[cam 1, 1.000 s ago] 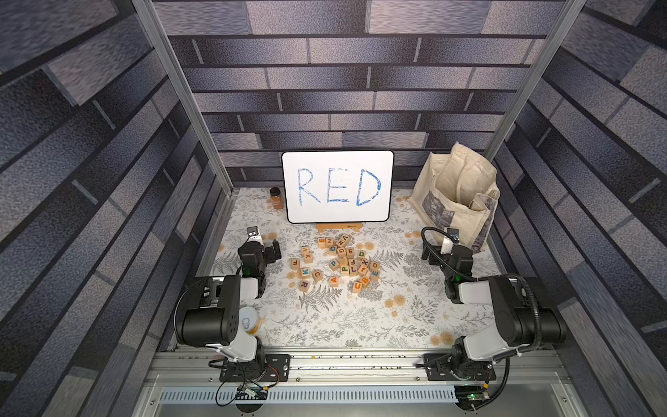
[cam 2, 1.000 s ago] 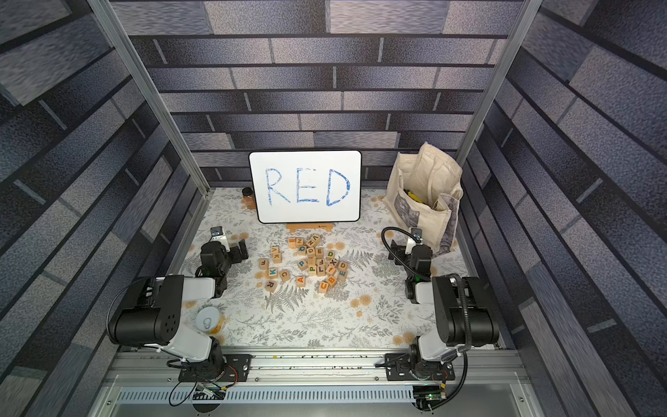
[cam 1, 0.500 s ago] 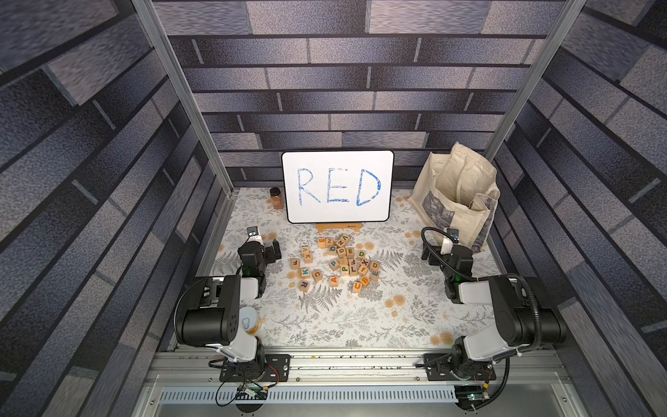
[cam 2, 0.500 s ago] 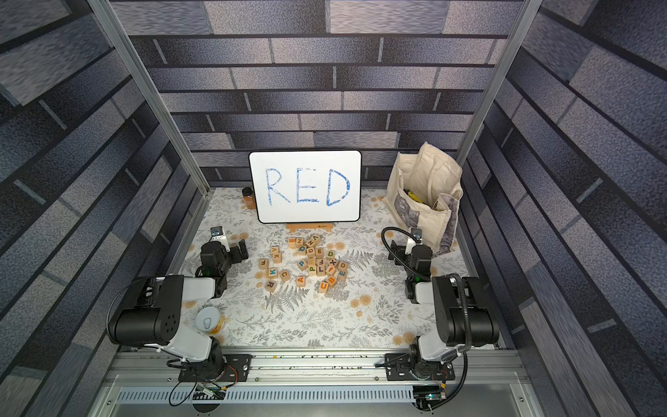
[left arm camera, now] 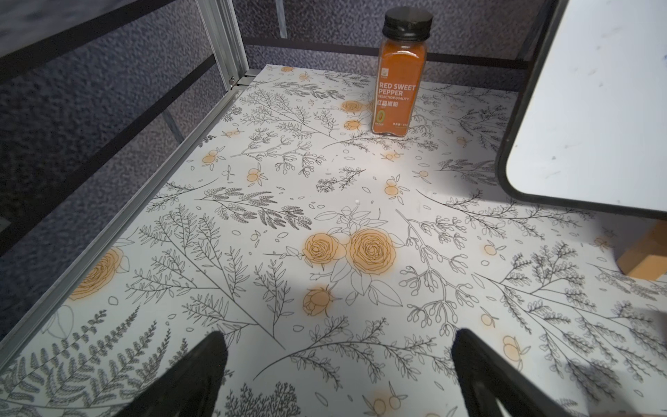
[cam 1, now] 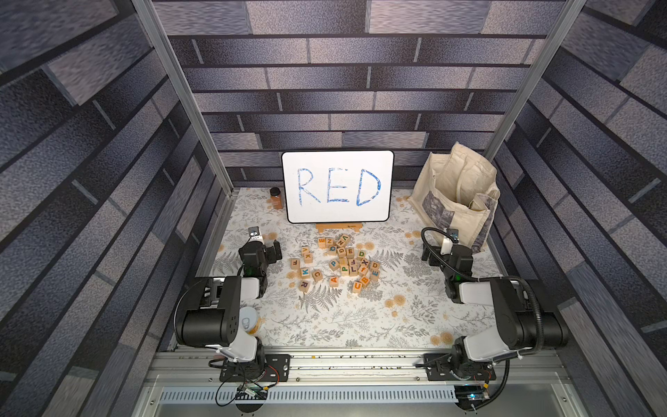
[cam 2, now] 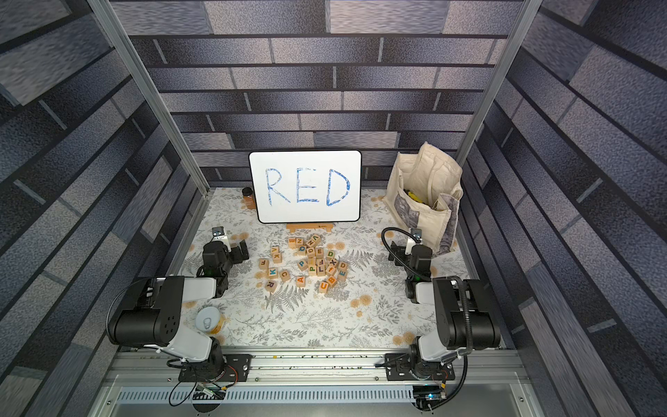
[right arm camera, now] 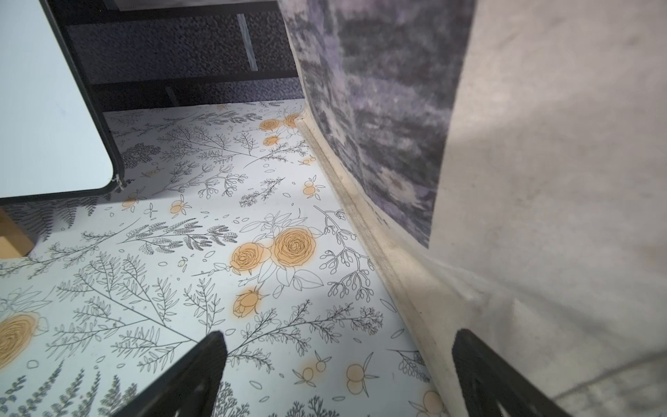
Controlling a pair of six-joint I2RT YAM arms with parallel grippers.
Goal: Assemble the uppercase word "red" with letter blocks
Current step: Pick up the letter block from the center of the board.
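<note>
The letter blocks [cam 1: 339, 261] lie loose in a heap mid-table, seen in both top views [cam 2: 308, 261]. A purple R cube [cam 1: 304, 285] sits at the heap's near left edge. The green D cube [cam 1: 361, 254] lies further back, and a blue-green E cube [cam 1: 375, 274] is on the heap's right edge. No cubes stand in a row as the word "red". My left gripper [cam 1: 270, 251] rests low, left of the heap, open and empty [left arm camera: 337, 346]. My right gripper [cam 1: 428, 255] is open and empty [right arm camera: 337, 346], right of the heap, close beside the bag.
A white board [cam 1: 337, 186] with RED written in blue stands on a wooden stand [cam 1: 337, 227] behind the heap. A spice bottle [left arm camera: 400, 72] is at the back left. A cloth tote bag [cam 1: 458, 202] fills the back right. A can [cam 1: 249, 321] stands by the left arm.
</note>
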